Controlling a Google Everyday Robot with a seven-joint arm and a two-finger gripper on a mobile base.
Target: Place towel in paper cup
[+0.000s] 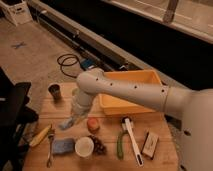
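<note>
One white arm point(125, 90) reached across the wooden table point(107, 160) from the right, past the yellow bin point(131, 92), to hang its gripper point(70, 121) low over the table's left half. The gripper's fingers were closed on the towel point(66, 124), a limp blue-grey scrap trailing down and left from the tip. The paper cup point(84, 147), white and upright, stood on the table nearer the camera and slightly right of the gripper, just beside a flat blue pad point(63, 146). Judging by that layout, the carry ahead ran toward the table's front edge.
</note>
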